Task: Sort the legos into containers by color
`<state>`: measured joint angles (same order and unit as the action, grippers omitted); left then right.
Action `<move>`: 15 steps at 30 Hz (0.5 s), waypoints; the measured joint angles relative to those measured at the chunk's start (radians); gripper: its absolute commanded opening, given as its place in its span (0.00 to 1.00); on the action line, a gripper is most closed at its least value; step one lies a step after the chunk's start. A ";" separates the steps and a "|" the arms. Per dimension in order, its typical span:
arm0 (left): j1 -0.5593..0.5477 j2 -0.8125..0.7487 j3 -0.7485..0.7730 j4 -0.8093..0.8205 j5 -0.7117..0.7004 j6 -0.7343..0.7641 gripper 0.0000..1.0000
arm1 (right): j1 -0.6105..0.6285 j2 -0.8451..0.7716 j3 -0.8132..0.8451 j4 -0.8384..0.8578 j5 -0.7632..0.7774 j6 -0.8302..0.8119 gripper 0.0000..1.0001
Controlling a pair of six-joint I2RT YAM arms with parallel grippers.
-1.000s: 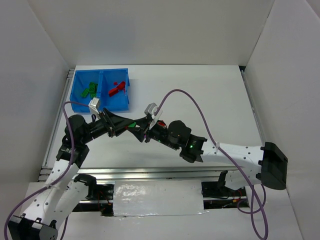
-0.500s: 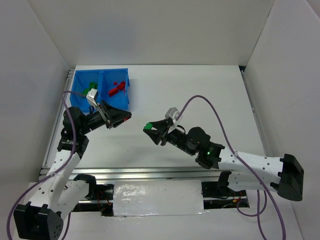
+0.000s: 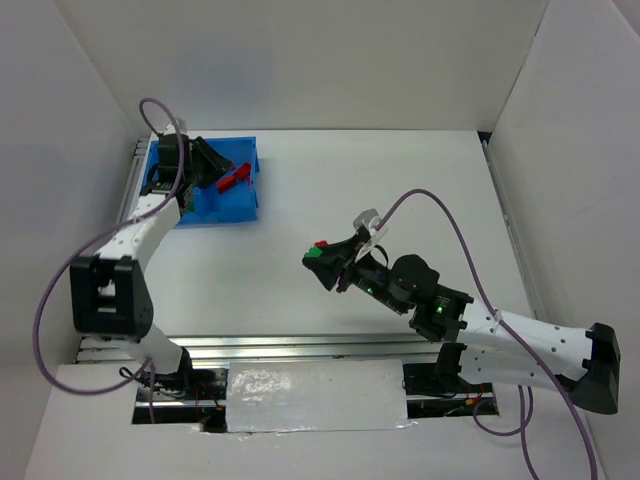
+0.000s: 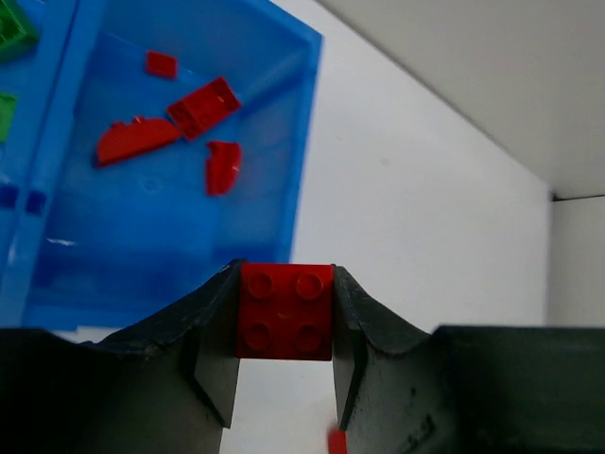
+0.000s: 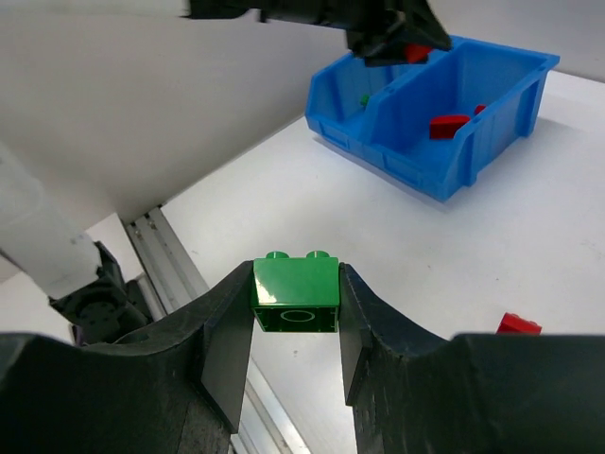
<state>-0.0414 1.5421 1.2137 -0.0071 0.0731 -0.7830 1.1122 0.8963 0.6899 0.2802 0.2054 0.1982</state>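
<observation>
Red brick [image 4: 285, 326], two by two studs: pinched at its sides by the left gripper [image 4: 285, 284], jaws pressed on it. It hangs above the bin [image 5: 416, 165], over the red side [image 4: 142, 246] as the top view reads it. It hangs well above the table top.

Red pieces [image 4: 203, 106]: four lie flat on that side's floor, towards its far half.

Green pieces [image 4: 11, 24]: seen at the frame edge in the green side [image 4: 19, 71], across the divider.

Green brick [image 5: 296, 303]: clamped between the right gripper [image 5: 296, 274] jaws, studs up, held in the air well apart from the bin.

Loose red brick [image 5: 518, 324]: lies on the table [image 5: 425, 255] near the right gripper, unsorted.

Step in hand, by judgement: drop the red brick into the red side.

Handling notes:
- In the wrist view the brick sits against the bin's near corner, so carry it further in, well inside the rim and away from the divider.
- Lower it close to the floor before spreading the jaws, because a small hard brick may bounce out or across.
- Open squarely so that neither pad drags it sideways.
- Hold the right arm back until the left arm clears the bin, since both cannot share that corner.
- Then take the green brick to the green side.
</observation>
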 measured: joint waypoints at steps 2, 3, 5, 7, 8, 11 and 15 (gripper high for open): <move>0.003 0.126 0.105 -0.025 -0.019 0.033 0.63 | 0.000 -0.020 0.005 -0.026 0.000 0.019 0.00; 0.004 0.172 0.147 -0.029 -0.023 0.050 0.75 | 0.000 -0.029 0.005 -0.033 0.000 0.025 0.00; 0.008 0.243 0.217 -0.029 -0.026 0.059 0.82 | 0.000 -0.043 0.005 -0.050 0.000 0.039 0.00; 0.013 0.276 0.243 -0.024 -0.020 0.063 0.91 | 0.000 -0.050 0.005 -0.061 0.000 0.048 0.00; 0.016 0.286 0.247 -0.024 -0.018 0.068 0.96 | 0.000 -0.051 0.005 -0.066 0.000 0.050 0.00; 0.027 0.298 0.253 -0.024 -0.016 0.073 1.00 | 0.000 -0.050 0.008 -0.087 0.013 0.069 0.00; 0.034 0.241 0.174 0.042 0.030 0.119 1.00 | -0.016 -0.001 0.095 -0.217 0.067 0.159 0.00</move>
<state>-0.0071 1.7828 1.3872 0.0345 0.1028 -0.6640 1.0958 0.8955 0.7845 0.0628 0.2726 0.3569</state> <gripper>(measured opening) 0.993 0.437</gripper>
